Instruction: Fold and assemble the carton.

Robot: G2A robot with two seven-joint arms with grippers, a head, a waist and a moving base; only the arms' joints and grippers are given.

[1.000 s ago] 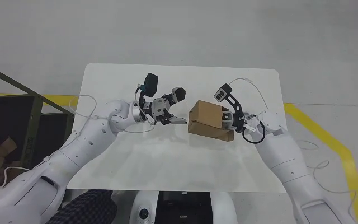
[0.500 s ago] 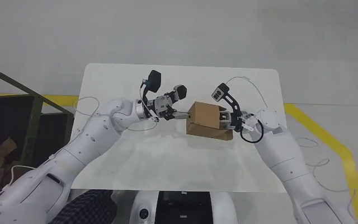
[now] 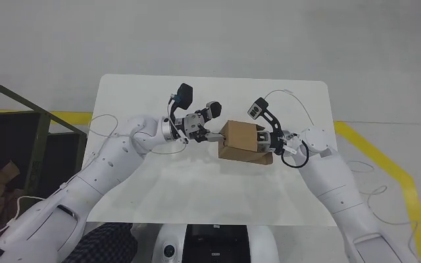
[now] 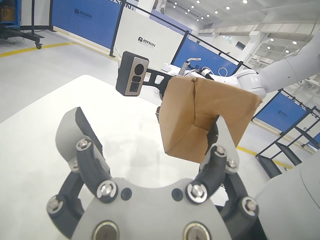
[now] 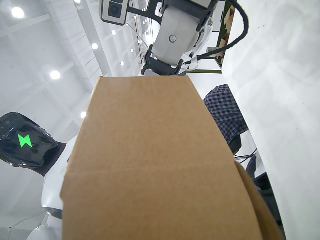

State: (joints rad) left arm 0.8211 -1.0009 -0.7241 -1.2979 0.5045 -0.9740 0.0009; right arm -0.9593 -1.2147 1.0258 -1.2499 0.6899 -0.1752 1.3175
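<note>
Locate the carton [image 3: 243, 136] just to the 3 o'clock side of the worktop [image 3: 151, 191] centre, with its long axis laid roughly 9 to 3 o'clock. Find the left hand [image 3: 213, 123] at the 9 o'clock end, spread wide. Note one fingertip [image 4: 218, 128] touching the part-closed end flaps [image 4: 196, 106], the other well apart from the board. Find the right hand [image 3: 266, 140] against the 3 o'clock end; treat its state as shut. Expect the next push from the left hand, nearer the unfinished end, inward toward 3 o'clock along the long axis. Brace the 3 o'clock end against that push.
</note>
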